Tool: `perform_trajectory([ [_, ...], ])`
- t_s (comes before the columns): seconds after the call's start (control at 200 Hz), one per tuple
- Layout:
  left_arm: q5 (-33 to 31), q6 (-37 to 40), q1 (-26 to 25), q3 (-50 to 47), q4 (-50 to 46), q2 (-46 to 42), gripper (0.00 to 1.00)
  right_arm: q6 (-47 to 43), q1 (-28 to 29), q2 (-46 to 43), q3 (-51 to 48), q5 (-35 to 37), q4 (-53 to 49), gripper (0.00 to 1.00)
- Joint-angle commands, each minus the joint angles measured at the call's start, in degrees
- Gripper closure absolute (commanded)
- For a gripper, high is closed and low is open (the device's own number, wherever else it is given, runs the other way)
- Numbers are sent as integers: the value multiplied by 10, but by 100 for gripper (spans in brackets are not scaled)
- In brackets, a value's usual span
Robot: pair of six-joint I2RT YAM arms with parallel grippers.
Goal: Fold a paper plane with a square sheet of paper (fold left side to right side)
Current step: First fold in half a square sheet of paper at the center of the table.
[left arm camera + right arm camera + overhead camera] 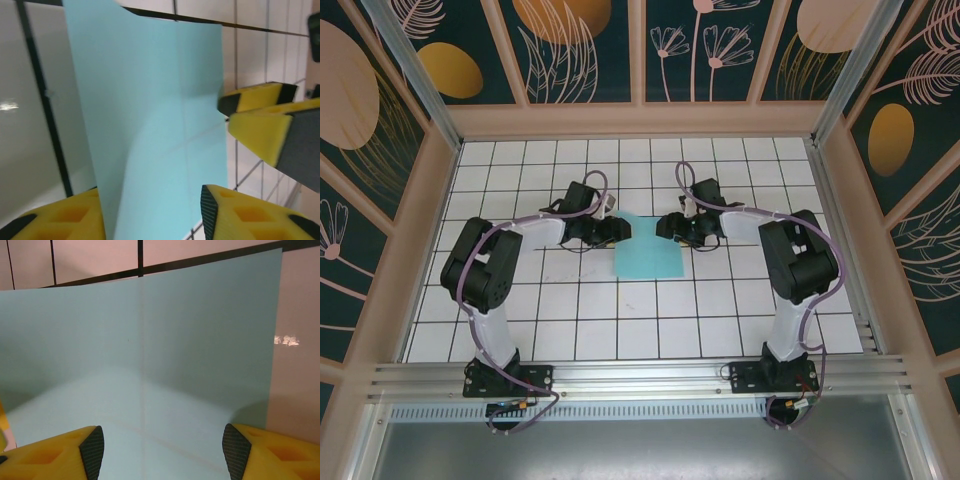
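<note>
The square sheet of paper (pixel 648 252) is turquoise and lies mid-table, its far part raised and curved between the two grippers. My left gripper (pixel 616 230) is at the sheet's left far edge. In the left wrist view its jaws (pixel 152 210) stand apart, open, with the paper (pixel 150 115) running up between them, touching neither pad that I can see. My right gripper (pixel 666 226) is at the right far edge. It is open (pixel 164 452), its wide jaws straddling the creased paper (pixel 145 355). Its yellow fingers (pixel 260 127) show beside the sheet in the left wrist view.
The white grid-tiled table (pixel 620 320) is boxed in by wooden walls (pixel 640 120) at the back and both sides. An aluminium rail (pixel 640 375) carrying the arm bases runs along the near edge.
</note>
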Motion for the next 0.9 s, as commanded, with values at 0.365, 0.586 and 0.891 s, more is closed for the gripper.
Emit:
perform_trajectory([
  [0.365,83,-108,-26,-13,166,-4,46,15,3,13,-12,-25,27,32],
  [0.586,81,-121,-42,10,181,24,45,42,-13,-7,-20,-60,67,32],
  [0.891,77,-128,-46,18,189,41,45,77,-55,-75,-59,-123,128,32],
])
